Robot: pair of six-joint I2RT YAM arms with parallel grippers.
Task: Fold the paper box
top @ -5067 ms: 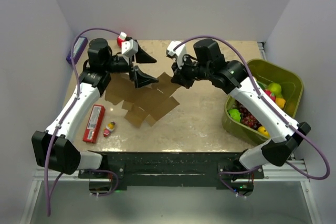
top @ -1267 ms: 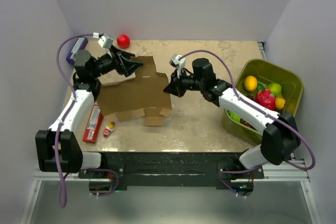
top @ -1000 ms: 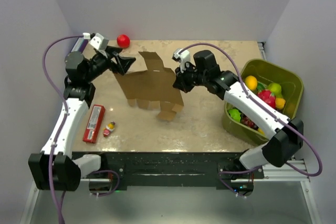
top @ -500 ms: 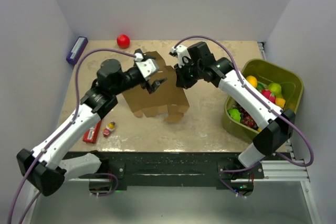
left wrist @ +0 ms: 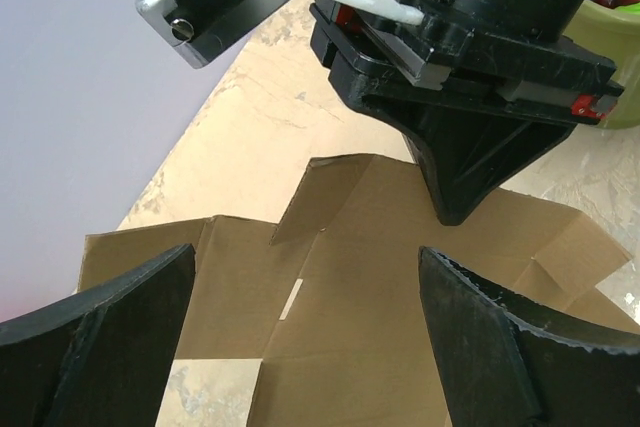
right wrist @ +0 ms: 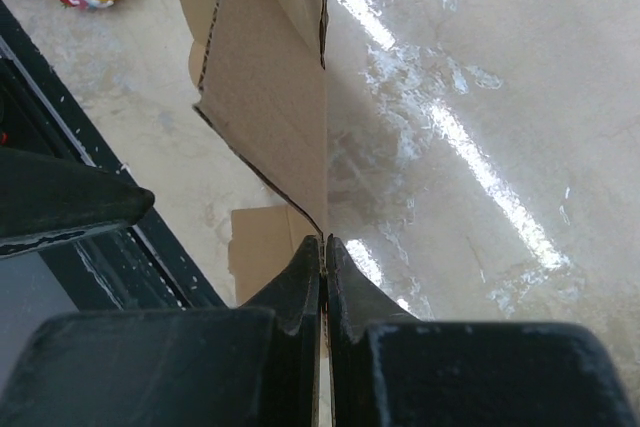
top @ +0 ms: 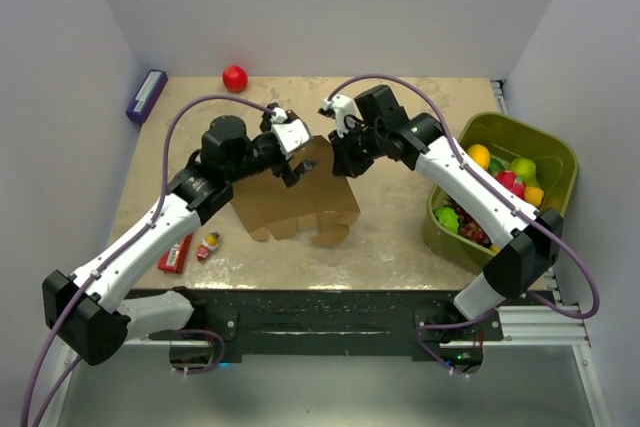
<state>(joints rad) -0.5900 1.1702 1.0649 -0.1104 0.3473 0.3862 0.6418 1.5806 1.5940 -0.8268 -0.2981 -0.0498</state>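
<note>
The paper box (top: 300, 202) is a flat brown die-cut sheet with tabbed flaps, standing tilted with its lower flaps on the table. My right gripper (top: 345, 165) is shut on its top right edge. In the right wrist view the gripper (right wrist: 322, 245) pinches the thin cardboard (right wrist: 265, 97) edge-on. My left gripper (top: 297, 162) hovers at the sheet's upper left, open. In the left wrist view its fingers (left wrist: 110, 347) stand wide on either side of the sheet (left wrist: 350, 297) without touching it. The right gripper (left wrist: 468, 182) shows there, clamped on the far edge.
A green bin (top: 555, 162) of fruit stands at the right. A red ball (top: 235, 78) and a purple box (top: 146, 95) lie at the back left. A red pack (top: 176, 252) and a small toy figure (top: 209, 243) lie at the front left.
My left arm dipped slightly beside the sheet, and its jaws stayed open. The right gripper came lower and still holds the sheet.
</note>
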